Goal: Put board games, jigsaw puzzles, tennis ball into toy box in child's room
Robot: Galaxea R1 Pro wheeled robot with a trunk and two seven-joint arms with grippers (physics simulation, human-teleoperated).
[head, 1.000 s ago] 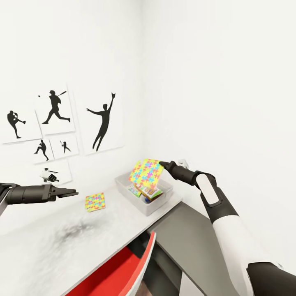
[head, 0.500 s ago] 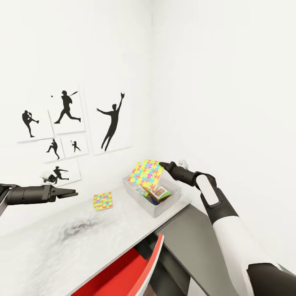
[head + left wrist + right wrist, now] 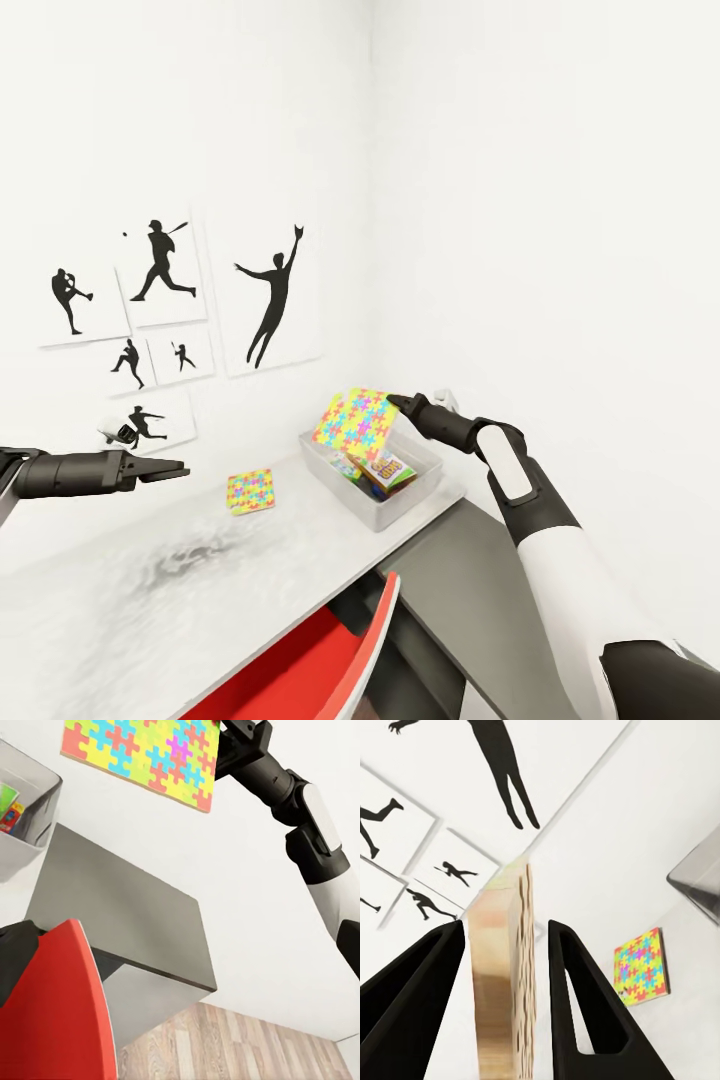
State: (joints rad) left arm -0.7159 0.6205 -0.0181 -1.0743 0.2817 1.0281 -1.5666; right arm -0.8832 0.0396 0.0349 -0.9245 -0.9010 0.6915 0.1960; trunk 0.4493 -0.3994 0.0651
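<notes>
My right gripper (image 3: 395,402) is shut on the edge of a jigsaw puzzle (image 3: 356,421), a multicolour sheet hanging tilted over the toy box (image 3: 378,511). In the right wrist view the sheet's tan edge (image 3: 502,982) sits between the two black fingers (image 3: 581,1005). The grey toy box stands at the table's (image 3: 200,590) far right end, and a board game (image 3: 385,470) with a bright cover shows inside it. A second jigsaw puzzle (image 3: 249,490) lies flat on the table left of the box. My left gripper (image 3: 172,468) hovers over the table's left part, fingers wide open with nothing in them.
A red chair back (image 3: 320,660) stands at the table's front edge. A lower dark grey side section (image 3: 470,580) adjoins the table under my right arm. Black baseball silhouette pictures (image 3: 270,300) hang on the white wall, and a small white camera (image 3: 118,432) is mounted on my left wrist.
The head view has shifted slightly, so table and pictures sit further right than a second ago. Both arms hold the same pose, with the puzzle still over the box.
</notes>
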